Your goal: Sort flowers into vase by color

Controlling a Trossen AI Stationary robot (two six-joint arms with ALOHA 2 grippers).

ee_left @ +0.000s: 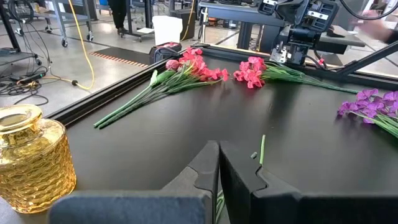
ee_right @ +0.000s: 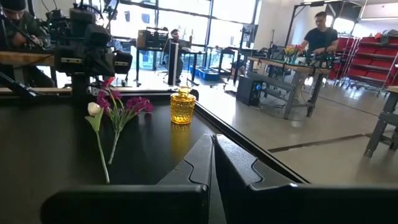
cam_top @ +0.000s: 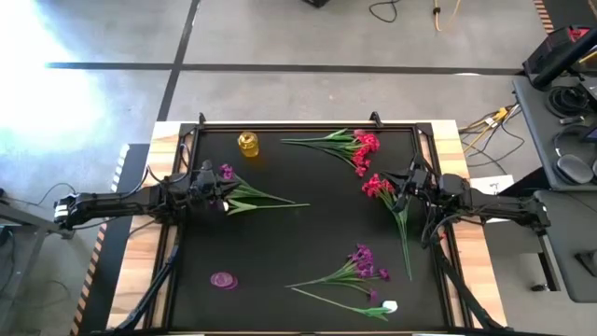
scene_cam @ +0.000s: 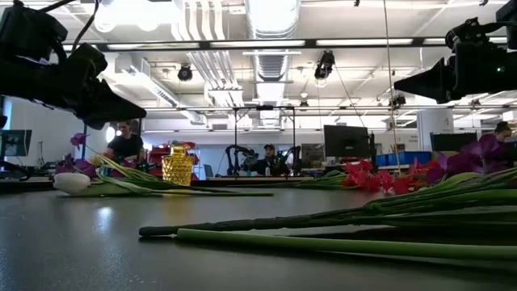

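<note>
My left gripper (cam_top: 224,194) (ee_left: 219,148) is shut and hovers above a sprig (cam_top: 266,199) with a purple bloom (cam_top: 227,173) and a white bud (ee_right: 93,109); the sprig lies on the table. My right gripper (cam_top: 399,185) (ee_right: 211,142) is shut too and hangs over the stem of a red-pink sprig (cam_top: 378,187) lying flat. More red-pink flowers (cam_top: 359,147) lie by the far edge. Purple flowers (cam_top: 362,261) and another white bud (cam_top: 389,305) lie near the near edge. A yellow glass vase (cam_top: 248,144) stands far left, and a purple vase (cam_top: 223,279) near left.
The black tabletop has a raised frame (cam_top: 308,124) around it, with wooden margins (cam_top: 471,243) outside. In the low view both grippers (scene_cam: 133,113) (scene_cam: 404,85) hang well above the surface. Bare black top lies in the middle (cam_top: 317,233). People and benches show in the room beyond.
</note>
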